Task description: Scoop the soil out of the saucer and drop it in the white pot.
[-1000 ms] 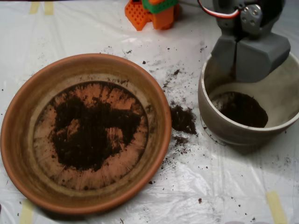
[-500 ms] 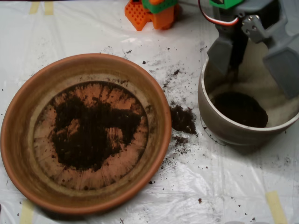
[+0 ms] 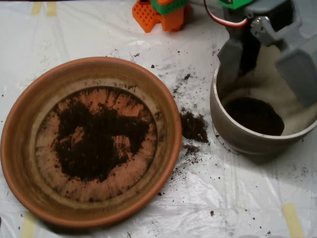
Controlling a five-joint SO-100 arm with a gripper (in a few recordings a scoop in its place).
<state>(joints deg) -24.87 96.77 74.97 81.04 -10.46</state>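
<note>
1. Scoop point(image 3: 267, 54) hangs over the white pot point(image 3: 225, 126) at the right of the overhead view. The soil point(image 3: 99, 136) left to move lies in the saucer point(image 3: 171, 124), off to the scoop's left and lower in the picture. My guess: the next move is a swing left across the gap between the two vessels.
2. The soil patch is a broad dark smear across the middle of the saucer floor, with no clear long axis.
3. The scoop's two grey shells are spread wide apart over the pot mouth. Nothing visible held between them, and I see no contact with the pot rim.
4. The pot has a dark heap of soil at its bottom, so the load looks dumped.
5. A spilled clump point(image 3: 193, 126) sits on the white sheet point(image 3: 148, 218) between saucer and pot, with loose crumbs around it.
</note>
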